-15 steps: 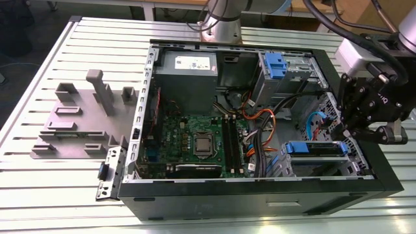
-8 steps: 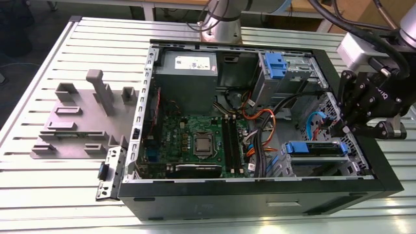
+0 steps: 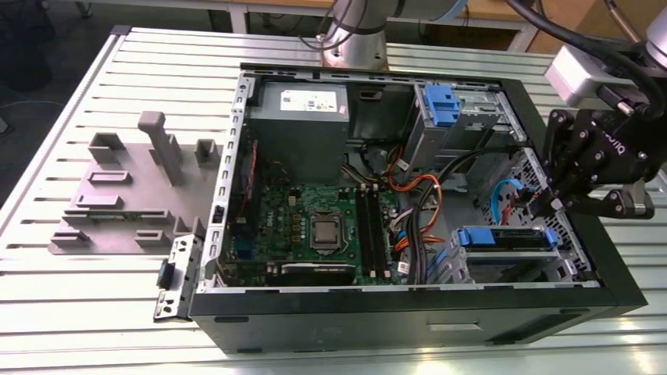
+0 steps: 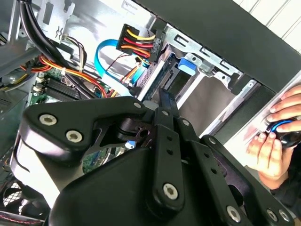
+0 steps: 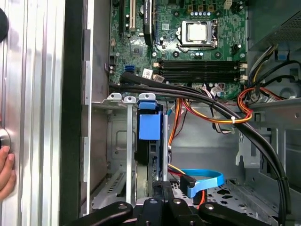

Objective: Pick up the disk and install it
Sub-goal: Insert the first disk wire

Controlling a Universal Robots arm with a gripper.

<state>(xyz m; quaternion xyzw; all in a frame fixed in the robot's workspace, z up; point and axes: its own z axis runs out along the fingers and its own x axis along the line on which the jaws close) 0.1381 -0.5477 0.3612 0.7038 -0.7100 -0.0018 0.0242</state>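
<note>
The open computer case (image 3: 417, 316) lies on its side on the slatted metal tabletop (image 3: 94, 312). The disk (image 3: 505, 238) sits inside the case, slotted into the metal drive cage at the corner nearest the exterior view's right, with its blue carrier frame showing. In the first wrist view the disk (image 5: 149, 127) stands edge-on between the cage's rails, and in the second wrist view its blue tab (image 4: 187, 63) shows at the cage mouth.

The gripper (image 3: 544, 205) hangs over that same corner of the case, just above the cage. In the first wrist view the gripper (image 5: 163, 184) lines up with the disk's edge, and its jaws look closed together with nothing held between them. Whether they touch the disk cannot be told.

Deeper inside the case lie the green motherboard (image 3: 312, 223) and the grey power-supply box (image 3: 302, 109), with orange, black and blue cables (image 5: 221, 117) running past the cage.

Outside the case, on the exterior view's left, a grey fixture block (image 3: 130, 191) rests on the tabletop. A person's hand (image 4: 275, 141) rests just outside the case wall beside the drive cage, over a small dark object.
</note>
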